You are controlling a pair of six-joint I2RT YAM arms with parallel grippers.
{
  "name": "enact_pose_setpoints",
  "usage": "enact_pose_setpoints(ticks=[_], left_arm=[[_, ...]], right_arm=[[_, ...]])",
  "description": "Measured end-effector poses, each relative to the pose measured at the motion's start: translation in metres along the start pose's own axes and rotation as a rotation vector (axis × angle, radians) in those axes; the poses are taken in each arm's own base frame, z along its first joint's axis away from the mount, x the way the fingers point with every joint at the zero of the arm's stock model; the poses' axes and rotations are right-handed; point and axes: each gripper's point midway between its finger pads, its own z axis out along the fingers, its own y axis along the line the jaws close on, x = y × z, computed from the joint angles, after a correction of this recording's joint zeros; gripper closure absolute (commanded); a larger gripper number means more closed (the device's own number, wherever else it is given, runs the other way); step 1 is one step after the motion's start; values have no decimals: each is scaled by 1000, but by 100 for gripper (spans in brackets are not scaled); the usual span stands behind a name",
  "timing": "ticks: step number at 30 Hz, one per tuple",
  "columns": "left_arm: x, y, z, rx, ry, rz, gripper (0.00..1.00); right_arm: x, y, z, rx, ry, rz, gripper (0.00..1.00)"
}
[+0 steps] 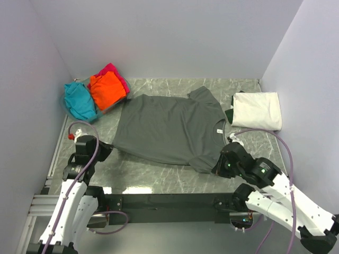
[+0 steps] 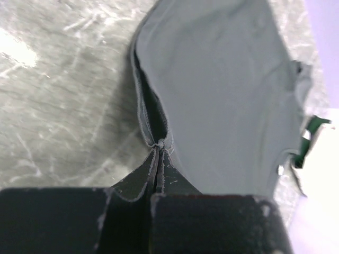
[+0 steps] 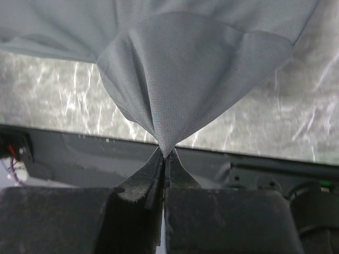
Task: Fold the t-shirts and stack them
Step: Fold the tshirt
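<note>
The dark grey t-shirt (image 1: 169, 127) is spread out mid-frame, its near edge raised, the left gripper (image 1: 108, 145) pinching its hem corner at lower left and the right gripper (image 1: 214, 170) pinching its sleeve at lower right, so the first fold looks under way and both should move together.

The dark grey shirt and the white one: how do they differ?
The dark grey t-shirt lies spread out; the white t-shirt is folded. The grey one fills the table's middle; the white sits far right. Left gripper and right gripper pinch the grey one's near edge; neither holds the white. Only the white one rests fully on the table.
</note>
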Motion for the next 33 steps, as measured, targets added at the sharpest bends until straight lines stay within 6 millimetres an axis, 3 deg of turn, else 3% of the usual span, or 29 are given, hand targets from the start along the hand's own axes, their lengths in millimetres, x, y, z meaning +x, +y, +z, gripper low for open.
enact_pose_setpoints(ticks=[9, 12, 15, 19, 24, 33], left_arm=[[-5, -19, -28, 94, -18, -34, 100], [-2, -24, -24, 108, 6, -33, 99], [8, -22, -6, 95, 66, -32, 100], [21, -10, 18, 28, 140, -26, 99], [21, -11, 38, 4, 170, 21, 99], [6, -31, 65, 17, 177, 86, 99]], right_arm=[[16, -12, -14, -8, 37, 14, 100], [12, -7, -9, -7, 36, 4, 100], [3, -1, 6, 27, 35, -28, 100], [-17, 5, 33, 88, 20, -63, 100], [-55, -2, 62, 127, -28, -27, 100], [-107, -17, 83, 154, -66, -21, 100]])
